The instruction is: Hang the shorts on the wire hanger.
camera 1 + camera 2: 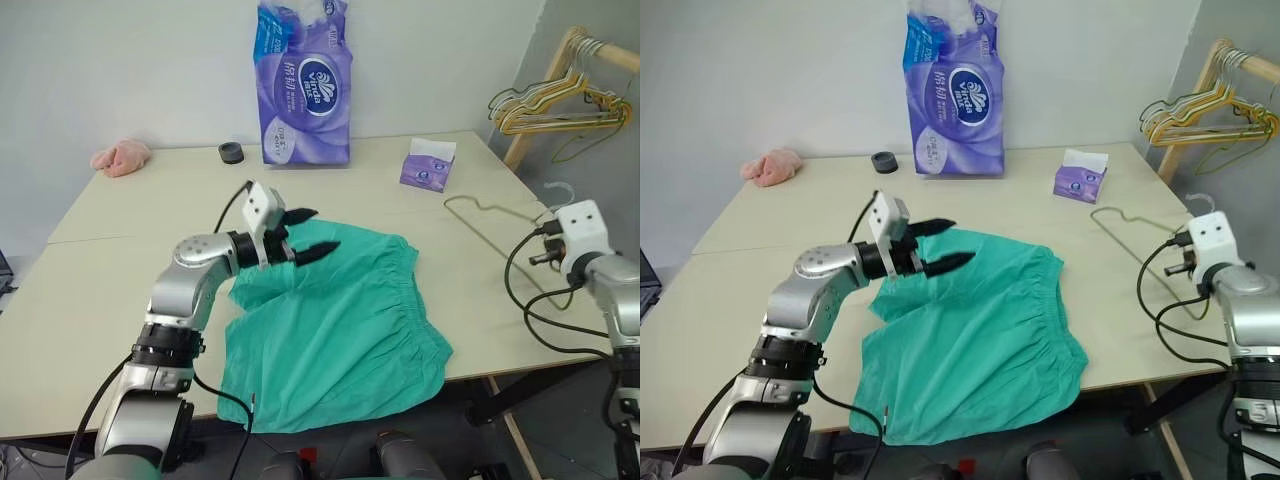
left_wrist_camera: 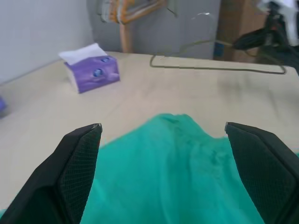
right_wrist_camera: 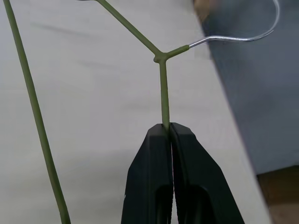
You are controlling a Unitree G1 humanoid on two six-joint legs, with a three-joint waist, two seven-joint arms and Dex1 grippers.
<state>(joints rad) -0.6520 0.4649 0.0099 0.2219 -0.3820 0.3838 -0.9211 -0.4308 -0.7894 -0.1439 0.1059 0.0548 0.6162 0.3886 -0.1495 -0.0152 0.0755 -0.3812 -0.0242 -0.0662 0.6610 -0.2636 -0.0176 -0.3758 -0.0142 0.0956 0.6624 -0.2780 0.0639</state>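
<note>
I had the right gripper pinched on the wire hanger by the table edge, left gripper spread over the shorts, which lay flat, unhung.

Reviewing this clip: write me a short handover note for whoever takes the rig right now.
Right claw: shut on the wire hanger, gripping the olive wire just below the hook's neck, over the table's right edge.
Left claw: open, empty, hovering above the upper left part of the shorts.
Shorts lie spread flat on the table, lower hem over the front edge.
Done: hanger gripped.
Left: grasp the shorts and hang them on the hanger.
</note>
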